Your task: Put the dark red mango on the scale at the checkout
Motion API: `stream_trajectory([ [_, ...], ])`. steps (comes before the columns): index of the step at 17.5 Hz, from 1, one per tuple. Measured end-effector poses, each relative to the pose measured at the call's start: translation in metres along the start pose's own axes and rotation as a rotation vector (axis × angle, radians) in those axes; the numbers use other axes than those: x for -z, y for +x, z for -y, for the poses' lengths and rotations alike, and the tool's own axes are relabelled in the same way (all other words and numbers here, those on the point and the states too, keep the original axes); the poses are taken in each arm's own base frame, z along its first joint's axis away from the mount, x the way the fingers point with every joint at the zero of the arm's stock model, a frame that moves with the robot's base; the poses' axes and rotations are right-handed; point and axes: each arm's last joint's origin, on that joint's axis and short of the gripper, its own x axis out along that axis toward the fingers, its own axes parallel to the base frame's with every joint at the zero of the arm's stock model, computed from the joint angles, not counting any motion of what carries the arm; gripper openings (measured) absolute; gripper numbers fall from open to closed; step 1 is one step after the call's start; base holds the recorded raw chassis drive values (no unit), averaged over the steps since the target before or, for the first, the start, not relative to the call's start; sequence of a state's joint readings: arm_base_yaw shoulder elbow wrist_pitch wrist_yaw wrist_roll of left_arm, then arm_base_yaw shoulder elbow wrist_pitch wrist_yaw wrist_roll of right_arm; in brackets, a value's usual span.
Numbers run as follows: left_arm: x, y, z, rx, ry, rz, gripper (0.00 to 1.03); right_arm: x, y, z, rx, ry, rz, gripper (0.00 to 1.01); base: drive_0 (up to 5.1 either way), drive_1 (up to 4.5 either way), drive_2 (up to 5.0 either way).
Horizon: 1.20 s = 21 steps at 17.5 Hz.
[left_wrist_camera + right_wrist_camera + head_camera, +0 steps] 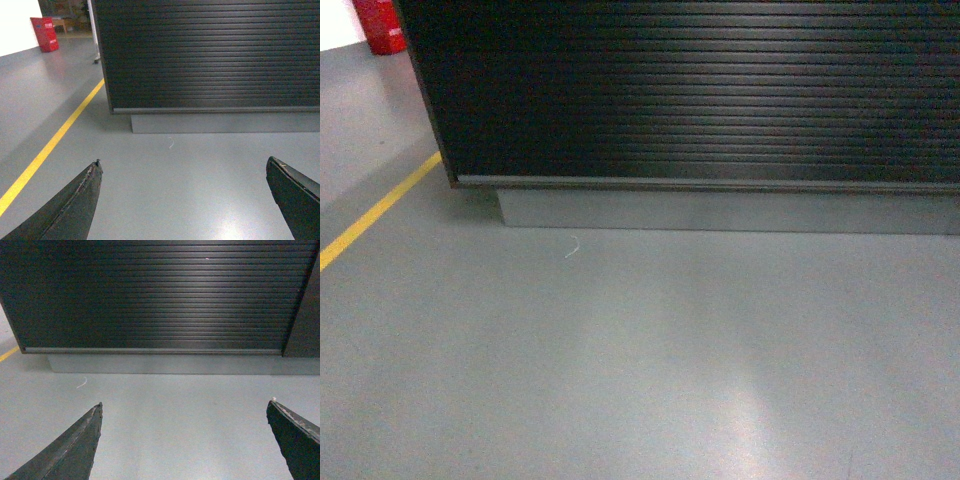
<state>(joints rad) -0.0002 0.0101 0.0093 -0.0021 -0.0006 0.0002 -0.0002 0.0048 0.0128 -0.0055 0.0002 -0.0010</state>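
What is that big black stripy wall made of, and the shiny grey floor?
The checkout front looks like ribbed black metal or plastic; its horizontal slats catch a soft sheen, but the pictures cannot settle which. The floor looks like smooth painted or coated concrete: it is seamless grey and reflects blurry light patches. The yellow line looks painted on.
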Motion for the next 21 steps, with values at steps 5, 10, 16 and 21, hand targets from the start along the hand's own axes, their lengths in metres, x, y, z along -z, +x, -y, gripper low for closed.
stream_trajectory([
  [5,0.0001,0.0,0.0,0.0,0.0,-0.001,0.98,-0.0002,0.0,0.0,0.0,0.0,0.002,0.98,0.0,4.1,-4.2],
  [10,0.0002,0.0,0.0,0.0,0.0,-0.002,0.98,0.0001,0.0,0.0,0.0,0.0,-0.001,0.98,0.0,4.1,-4.2],
  [16,0.0001,0.0,0.0,-0.002,0.0,-0.001,0.98,-0.0004,0.0,0.0,0.0,0.0,0.004,0.98,0.0,4.1,-4.1],
  [21,0.0002,0.0,0.0,0.0,0.0,-0.002,0.98,-0.0003,0.0,0.0,0.0,0.0,0.003,0.98,0.0,4.05,-4.0],
])
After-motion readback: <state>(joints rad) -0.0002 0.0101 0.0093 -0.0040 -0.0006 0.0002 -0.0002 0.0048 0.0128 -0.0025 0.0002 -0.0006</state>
